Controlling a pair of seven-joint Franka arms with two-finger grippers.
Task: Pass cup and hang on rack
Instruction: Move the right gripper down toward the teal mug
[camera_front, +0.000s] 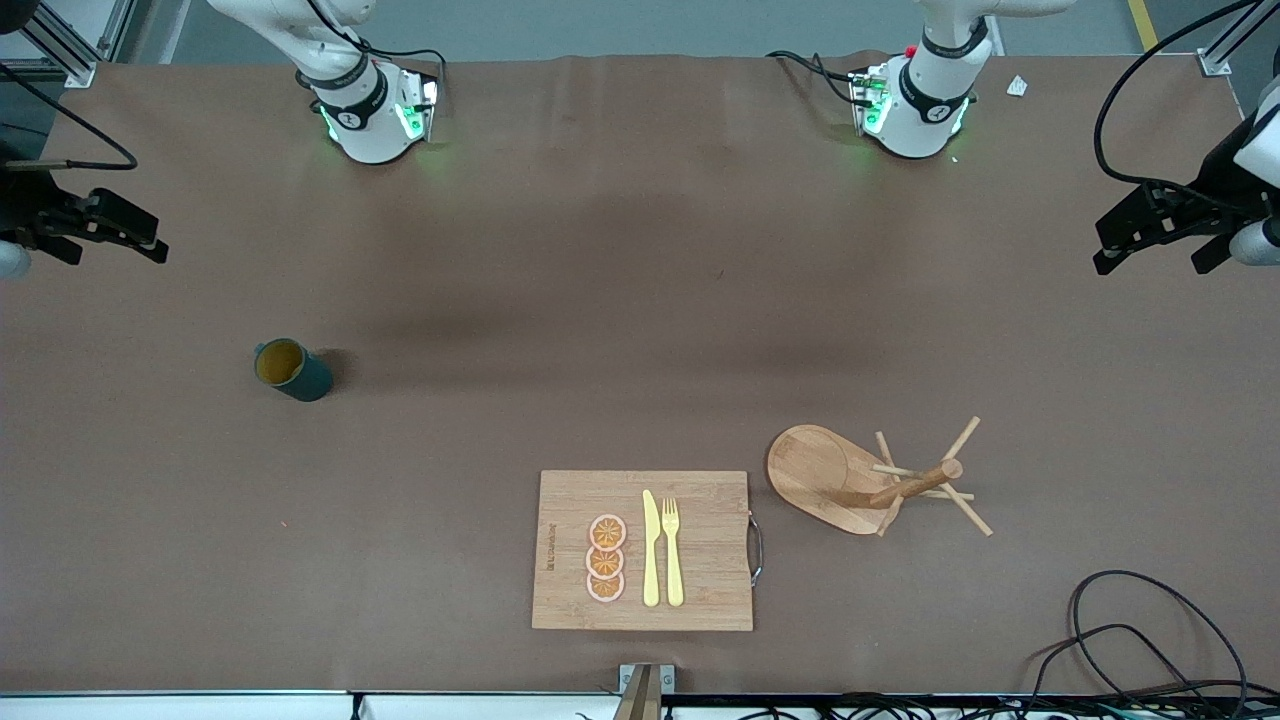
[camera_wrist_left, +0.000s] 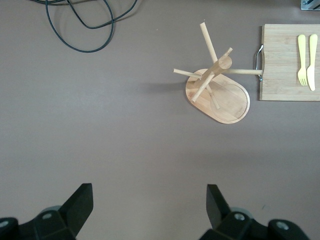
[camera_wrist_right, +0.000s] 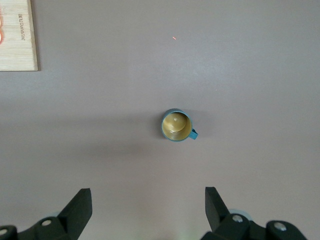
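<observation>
Two grippers, left gripper (camera_wrist_left: 145, 210) and right gripper (camera_wrist_right: 145, 210), gape wide and empty; cup (camera_front: 292, 370) untouched on tabletop (camera_front: 600, 300), rack (camera_front: 860, 480) pegs bare at cup's 3 o'clock.

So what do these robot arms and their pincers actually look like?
Both arms are glossy white with black joint bands, and green lights glow at their bases. Black cables run along them. The left gripper and right gripper are matte black, each with two blunt wedge-shaped fingers and small round screws near the knuckles.
</observation>
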